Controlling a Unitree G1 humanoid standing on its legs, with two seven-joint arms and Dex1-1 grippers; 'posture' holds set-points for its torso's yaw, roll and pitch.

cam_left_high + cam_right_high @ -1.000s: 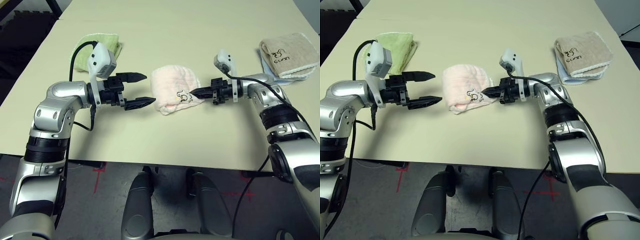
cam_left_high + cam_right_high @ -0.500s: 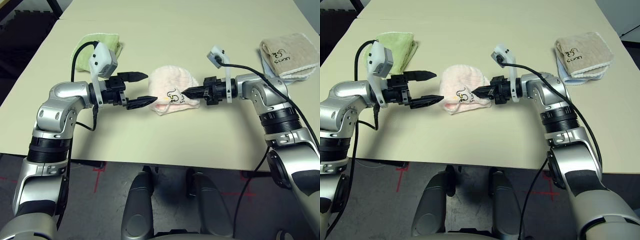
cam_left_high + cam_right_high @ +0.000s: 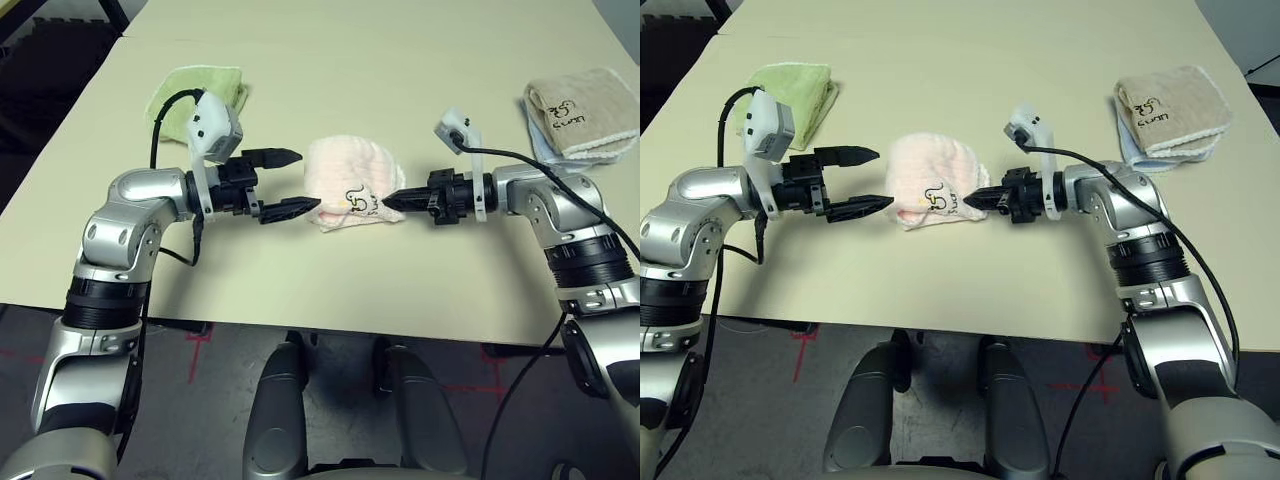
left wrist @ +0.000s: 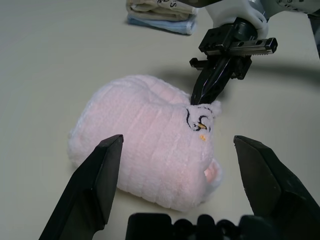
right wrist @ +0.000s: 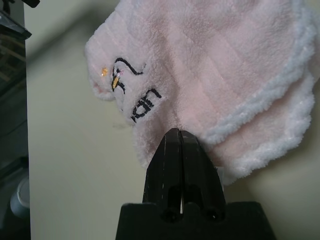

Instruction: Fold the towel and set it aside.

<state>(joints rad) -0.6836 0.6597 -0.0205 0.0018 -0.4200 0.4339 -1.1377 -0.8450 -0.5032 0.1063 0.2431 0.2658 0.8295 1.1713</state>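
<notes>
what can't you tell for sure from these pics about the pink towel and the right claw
- Whether the right claw, fingers shut, pinches the pink towel or merely touches it: in the right wrist view its tip meets the fabric edge, which hides the contact.
- The embroidered script: too stylized to read.
- How many layers the towel has: the folds underneath are hidden.

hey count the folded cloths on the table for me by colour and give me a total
Pale pink towel: 1
Light green towel: 1
Beige towel: 1
Light blue cloth, under the beige one: 1
Total: 4
</notes>
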